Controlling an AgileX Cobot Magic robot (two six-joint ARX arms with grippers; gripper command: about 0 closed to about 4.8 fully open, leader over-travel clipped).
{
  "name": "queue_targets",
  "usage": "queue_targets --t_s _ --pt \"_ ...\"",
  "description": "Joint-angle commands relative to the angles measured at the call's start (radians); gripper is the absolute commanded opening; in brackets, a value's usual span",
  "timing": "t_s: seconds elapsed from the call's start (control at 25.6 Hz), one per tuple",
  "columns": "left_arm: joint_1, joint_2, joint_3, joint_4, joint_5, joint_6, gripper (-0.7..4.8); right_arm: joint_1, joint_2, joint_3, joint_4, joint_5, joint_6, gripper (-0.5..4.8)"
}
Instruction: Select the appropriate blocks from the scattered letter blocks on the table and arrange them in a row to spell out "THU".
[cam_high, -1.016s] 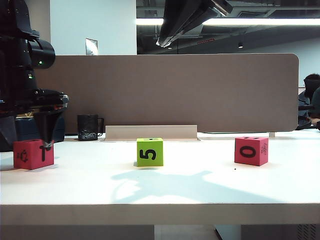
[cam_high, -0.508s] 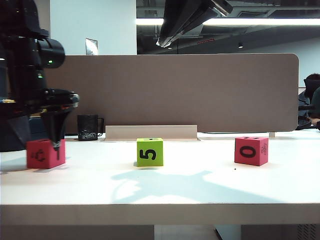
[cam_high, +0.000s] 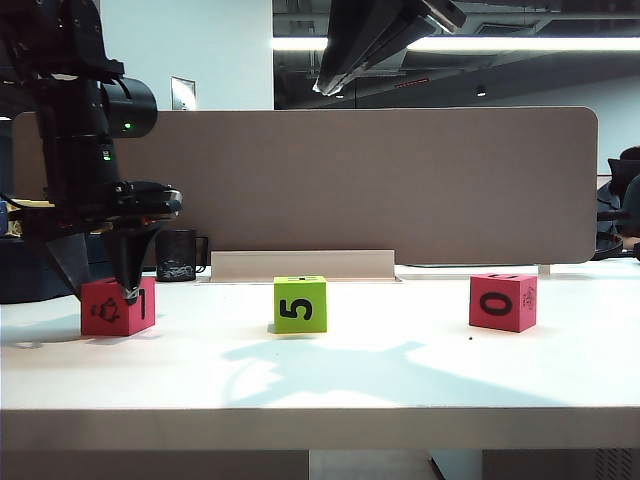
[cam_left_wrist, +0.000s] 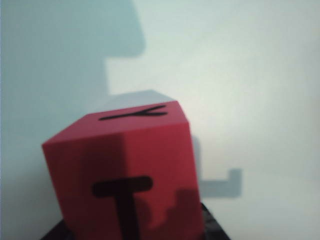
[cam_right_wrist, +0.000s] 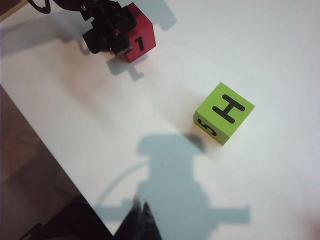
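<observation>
My left gripper (cam_high: 125, 292) stands at the left of the table (cam_high: 400, 380), shut on a pinkish-red letter block (cam_high: 118, 306) that rests on the top. The left wrist view shows that block (cam_left_wrist: 125, 170) close up between the jaws, with a black T facing the camera. From the right wrist view, the same block (cam_right_wrist: 137, 40) and left gripper (cam_right_wrist: 107, 30) show far off. A lime-green block (cam_high: 300, 304) sits mid-table, with a 5 in front and an H on top (cam_right_wrist: 224, 112). Another pinkish-red block (cam_high: 503, 301) marked 0 lies to the right. My right gripper (cam_right_wrist: 141, 212) hangs shut and empty above the table.
A brown partition (cam_high: 400, 180) closes off the back of the table. A black mug (cam_high: 178, 255) and a low pale stand (cam_high: 300, 265) sit against it. The table's edge (cam_right_wrist: 45, 150) drops to a dark floor in the right wrist view.
My left gripper has moved right toward the green block, and the red T block has moved with it. The other two blocks and the right arm are where they were.
</observation>
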Motion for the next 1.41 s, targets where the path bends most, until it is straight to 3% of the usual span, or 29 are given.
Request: queue_targets --t_s 0.04,0.51,0.7,0.98,1.17,1.33,1.41 --pt "-0.023 0.029 -0.003 0.032 0.029 -0.006 2.69 0.002 -0.002 0.003 0.003 0.0 -0.003 -0.05" --pt "-0.086 0.034 -0.003 0.073 0.052 -0.05 2.69 0.002 -0.002 0.003 -0.005 0.0 -0.005 -0.05" --pt "-0.113 0.034 -0.003 0.082 0.105 -0.063 2.69 0.002 -0.002 0.003 -0.005 0.0 -0.006 -0.05" --pt "-0.198 0.034 -0.003 0.134 0.099 -0.069 2.69 0.002 -0.002 0.003 -0.008 0.0 -0.006 -0.05" --pt "-0.203 0.034 -0.003 0.154 0.092 -0.091 2.7 0.002 -0.002 0.003 -0.031 0.0 -0.006 -0.05" --pt "-0.203 0.034 -0.003 0.155 0.093 -0.09 2.92 0.002 -0.002 0.003 -0.03 -0.001 -0.006 -0.05" --pt "-0.203 0.034 -0.003 0.155 0.093 -0.09 3.3 0.002 -0.002 0.003 -0.031 -0.001 -0.006 -0.05"
